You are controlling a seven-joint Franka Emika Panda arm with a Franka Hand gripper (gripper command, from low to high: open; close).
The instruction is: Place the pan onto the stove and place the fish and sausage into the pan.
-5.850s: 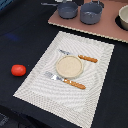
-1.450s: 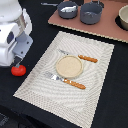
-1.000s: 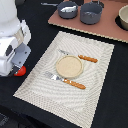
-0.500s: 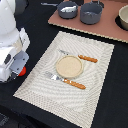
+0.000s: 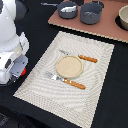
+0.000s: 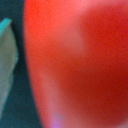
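Black tabletop [image 5: 30, 107] lies under the gripper [image 5: 15, 75], low over the sausage [image 5: 22, 71], which fills the wrist view; its fingers are open. Farther right, beyond the placemat [image 5: 70, 102], sits the pan [image 5: 67, 9] on the stove [image 5: 107, 31]. An off-centre squeeze could roll that round lump away.

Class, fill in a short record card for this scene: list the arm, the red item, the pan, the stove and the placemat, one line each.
arm: white, at the exterior view's left, gripper lowered over the sausage
sausage: red, fills the wrist view, mostly hidden in the exterior view
pan: on the stove, contents unclear
stove: pinkish-brown board, also bears a grey pot
placemat: striped, with plate and orange-handled cutlery
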